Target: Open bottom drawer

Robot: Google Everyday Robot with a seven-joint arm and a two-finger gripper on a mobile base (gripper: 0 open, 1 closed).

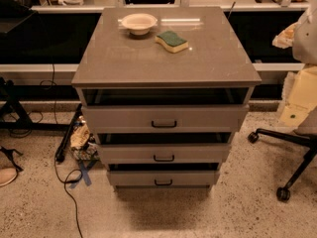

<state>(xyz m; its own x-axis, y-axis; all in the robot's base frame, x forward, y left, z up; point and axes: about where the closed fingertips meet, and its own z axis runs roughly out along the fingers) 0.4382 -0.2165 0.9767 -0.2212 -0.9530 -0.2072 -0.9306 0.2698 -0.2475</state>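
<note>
I am looking down at a grey-brown cabinet [166, 58] with a flat, smooth, faintly glossy square top and three drawers stacked below it. The bottom drawer [133, 178] is the lowest and shallowest front of the cabinet, a plain matte slab just above the floor, with a small black bar handle [163, 183] at its middle. A narrow dark gap runs along its upper edge, under the middle drawer [129, 154], which has the same handle. The top drawer [124, 118] has a taller front and a wider dark gap beneath the cabinet top. On the cabinet top, toward its back edge, sits a round, shallow, cream bowl [139, 23]; just beside it lies a wavy-edged sponge [172, 41], green on top and yellow below. The cabinet stands on a speckled, polished stone floor [237, 212]. Thin black cables [67, 182] trail left of the cabinet, and the black wheeled legs of a chair [292, 148] spread to its right. I cannot tell the gripper's state from this view.
</note>
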